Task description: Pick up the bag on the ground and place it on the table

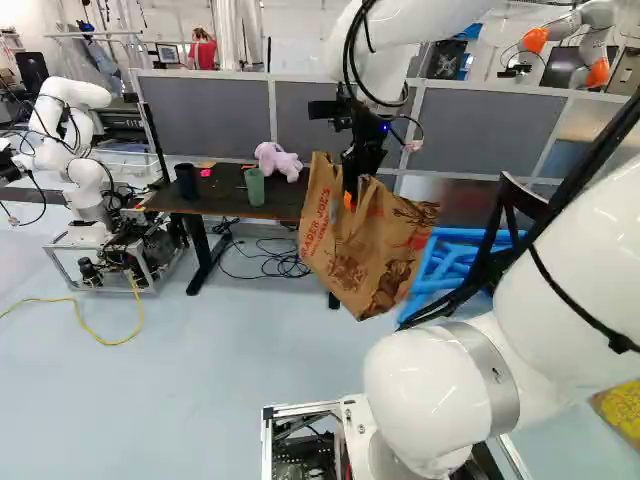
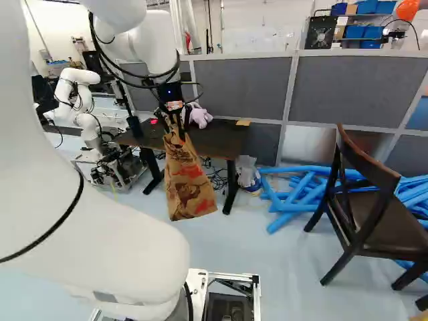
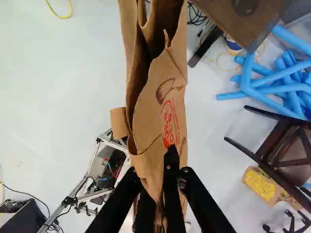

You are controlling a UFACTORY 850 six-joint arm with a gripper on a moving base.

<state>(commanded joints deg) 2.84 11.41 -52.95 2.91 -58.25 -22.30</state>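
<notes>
Gripper (image 1: 350, 200) grasps the brown paper bag (image 1: 365, 260) in the air, in front of the dark table (image 1: 225, 204).
The fingers clench the paper near the bag's top, and the rest hangs below them, off the floor (image 1: 200, 380), leaning sideways in the left base view. Beyond the bag, the tabletop bears a pinkish plush toy (image 1: 278, 161), a green cup (image 1: 255, 187) and a dark cup (image 1: 186, 181). Loose cables (image 1: 270, 262) lie beneath the table. Blue foam tubes (image 2: 301, 190) sprawl on the floor right of the table in the right base view, with a dark wooden chair (image 2: 374, 214) just beside them. Another robot (image 1: 75, 155) stands at the left of the left base view.
</notes>
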